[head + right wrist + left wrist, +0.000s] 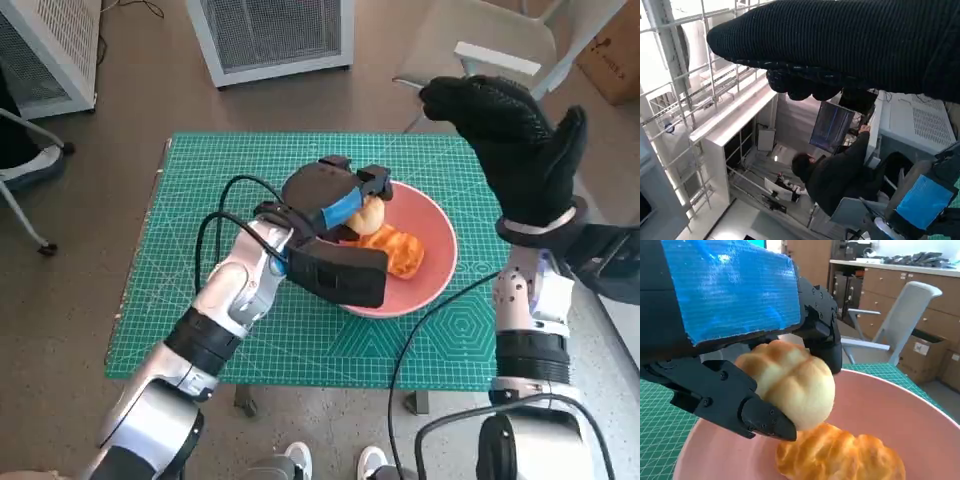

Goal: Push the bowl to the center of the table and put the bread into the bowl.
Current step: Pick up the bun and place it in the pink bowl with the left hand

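Over the worktop (180, 330), head view: left hand (335, 215), blue tape on its back, reaches in from the near-left corner and hovers above the pink bowl (440, 270), fingers closed on a pale round bread roll (368, 215). A second, golden-brown bread piece (392, 250) lies on the bowl's floor. Bowl sits right of the middle of the green cutting mat (200, 200), about midway between the mat's near and far edges, with bare mat open to its left and far side. Right hand (515, 140) is raised off the right edge, glove fingers curled, holding nothing.

Left wrist view: left hand (735, 315) pinches the roll (790, 382) between black fingers (735, 402) above the bowl (890, 410); roll smooth, domed, scored in segments. The browned piece (840, 455) lies directly under it, glossy and lumpy.

Right wrist view: right hand (850, 45) spans the frame's edge, fingertips tucked; a seated person (840, 175) faces a monitor (830, 127).
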### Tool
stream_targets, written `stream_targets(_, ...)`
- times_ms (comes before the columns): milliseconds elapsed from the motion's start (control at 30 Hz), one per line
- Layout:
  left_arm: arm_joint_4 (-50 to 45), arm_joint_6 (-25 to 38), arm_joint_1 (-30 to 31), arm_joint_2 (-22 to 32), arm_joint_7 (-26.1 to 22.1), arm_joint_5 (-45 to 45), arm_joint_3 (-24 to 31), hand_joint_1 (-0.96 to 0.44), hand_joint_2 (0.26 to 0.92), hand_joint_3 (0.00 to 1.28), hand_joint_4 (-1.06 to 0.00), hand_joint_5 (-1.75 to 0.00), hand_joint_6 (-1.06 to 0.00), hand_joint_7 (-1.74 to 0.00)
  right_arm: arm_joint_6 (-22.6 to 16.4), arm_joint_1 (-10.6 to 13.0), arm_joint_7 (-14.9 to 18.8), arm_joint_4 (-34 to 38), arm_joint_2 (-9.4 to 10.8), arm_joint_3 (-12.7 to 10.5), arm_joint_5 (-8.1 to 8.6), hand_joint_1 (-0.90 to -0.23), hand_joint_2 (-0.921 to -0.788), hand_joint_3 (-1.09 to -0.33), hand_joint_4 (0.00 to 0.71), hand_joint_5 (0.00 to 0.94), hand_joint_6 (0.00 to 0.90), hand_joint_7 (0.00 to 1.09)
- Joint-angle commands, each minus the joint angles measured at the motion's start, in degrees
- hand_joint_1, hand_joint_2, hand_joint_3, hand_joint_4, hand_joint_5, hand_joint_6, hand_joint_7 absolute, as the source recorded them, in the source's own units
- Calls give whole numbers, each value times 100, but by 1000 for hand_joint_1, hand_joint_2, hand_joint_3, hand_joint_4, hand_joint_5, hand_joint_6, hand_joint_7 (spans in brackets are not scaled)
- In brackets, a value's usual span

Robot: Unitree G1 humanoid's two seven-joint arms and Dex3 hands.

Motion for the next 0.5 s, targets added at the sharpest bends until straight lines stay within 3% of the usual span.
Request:
stream_targets(33,-128,13,32,45,55,107,-83,-369,921,64,-381,-53,-385,-318,69,153,-14,2,-3,17,-35,-647,-921,-735,270,3,85,525)
stream_targets(500,-141,-73,2,170,183,408,-219,-502,921,85,-368,-16,-385,-249,47,123,1,51,-14,11,-46,-647,-921,-735,269,2,84,525)
